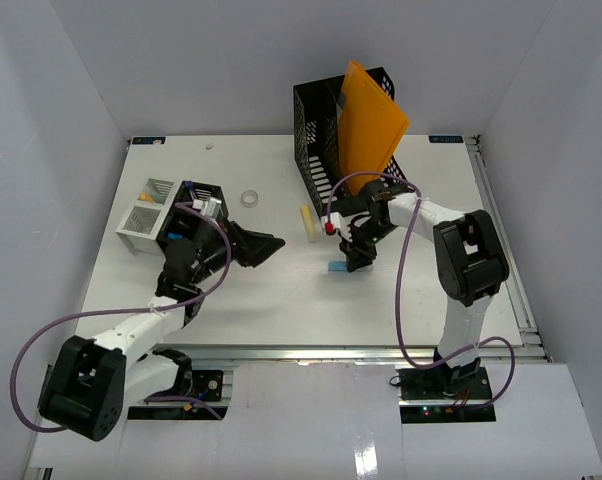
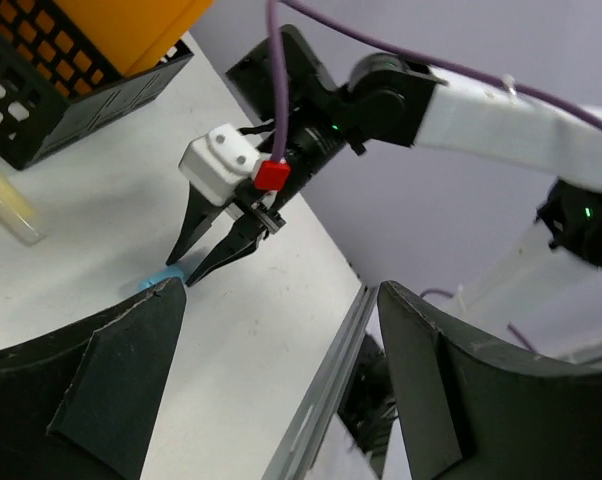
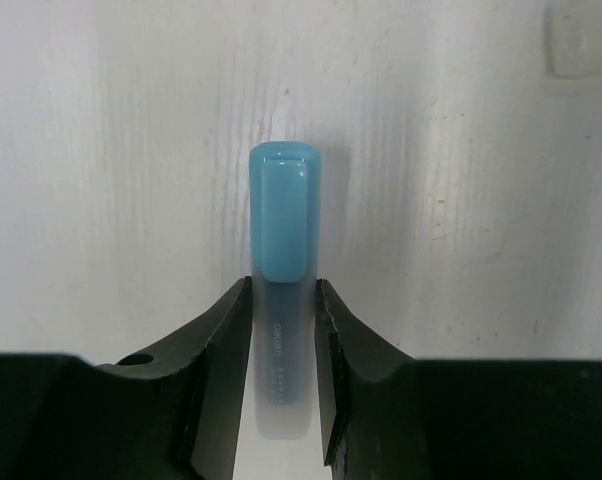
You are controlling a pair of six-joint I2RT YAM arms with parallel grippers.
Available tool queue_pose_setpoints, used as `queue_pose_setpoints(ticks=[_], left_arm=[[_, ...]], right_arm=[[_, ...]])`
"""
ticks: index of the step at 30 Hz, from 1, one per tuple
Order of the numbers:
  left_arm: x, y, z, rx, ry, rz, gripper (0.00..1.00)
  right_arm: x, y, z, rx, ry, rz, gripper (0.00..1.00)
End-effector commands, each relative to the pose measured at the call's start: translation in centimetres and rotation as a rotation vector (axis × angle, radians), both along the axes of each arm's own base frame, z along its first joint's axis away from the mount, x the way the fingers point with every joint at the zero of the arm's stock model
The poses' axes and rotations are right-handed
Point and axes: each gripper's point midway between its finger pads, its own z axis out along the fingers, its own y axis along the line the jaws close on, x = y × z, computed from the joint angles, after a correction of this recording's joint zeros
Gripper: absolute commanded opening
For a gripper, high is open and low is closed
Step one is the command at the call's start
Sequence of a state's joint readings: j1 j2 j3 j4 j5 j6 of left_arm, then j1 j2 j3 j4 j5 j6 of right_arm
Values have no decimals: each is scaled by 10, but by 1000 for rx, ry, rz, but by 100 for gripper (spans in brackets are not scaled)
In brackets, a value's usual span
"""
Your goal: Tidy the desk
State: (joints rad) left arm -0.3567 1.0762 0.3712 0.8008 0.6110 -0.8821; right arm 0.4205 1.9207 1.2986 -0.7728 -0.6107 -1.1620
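Observation:
The desk (image 1: pixel 281 300) is the wide white tabletop with a metal rail (image 2: pixel 321 410) on its front edge. A blue highlighter (image 3: pixel 281 215) lies on it at centre right, also showing as a blue spot (image 1: pixel 337 267) from above. My right gripper (image 3: pixel 281 300) points down at it and is shut on its pale barrel, the blue cap sticking out past the fingertips. My left gripper (image 1: pixel 259 246) hangs open over the desk's middle, left of the right gripper (image 1: pixel 352 260), with nothing between its fingers (image 2: pixel 91 390).
A black mesh file holder (image 1: pixel 316 130) with an orange folder (image 1: pixel 373 115) stands at the back centre. A yellow highlighter (image 1: pixel 307 222) lies just in front of it, and a tape roll (image 1: pixel 249 198) lies further left. A white slotted organizer (image 1: pixel 146 215) and a black box (image 1: pixel 196 195) stand at the left.

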Motion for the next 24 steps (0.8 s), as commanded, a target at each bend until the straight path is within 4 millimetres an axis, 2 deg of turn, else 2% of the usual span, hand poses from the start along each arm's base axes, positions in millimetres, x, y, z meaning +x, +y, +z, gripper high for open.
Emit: queue_pose_setpoints(ticks=[1, 4, 8, 11, 13, 17, 24], left_arm=[[29, -14, -12, -82, 139, 209, 86], [42, -35, -21, -80, 213, 258, 85], [54, -57, -31, -80, 271, 306, 86], [60, -75, -27, -96, 280, 300, 86], [61, -86, -35, -80, 299, 288, 86], [63, -107, -35, -62, 301, 264, 83], [63, -120, -45, -35, 329, 262, 62]], right_arm=[[-7, 29, 61, 165, 110, -198, 8], [-3, 37, 89, 224, 104, -286, 8], [-1, 38, 113, 273, 69, -352, 8], [-2, 38, 124, 300, 46, -384, 8], [-2, 37, 129, 309, 33, -395, 8], [-2, 37, 137, 328, 20, -408, 9], [-6, 41, 148, 362, 11, -401, 11]])
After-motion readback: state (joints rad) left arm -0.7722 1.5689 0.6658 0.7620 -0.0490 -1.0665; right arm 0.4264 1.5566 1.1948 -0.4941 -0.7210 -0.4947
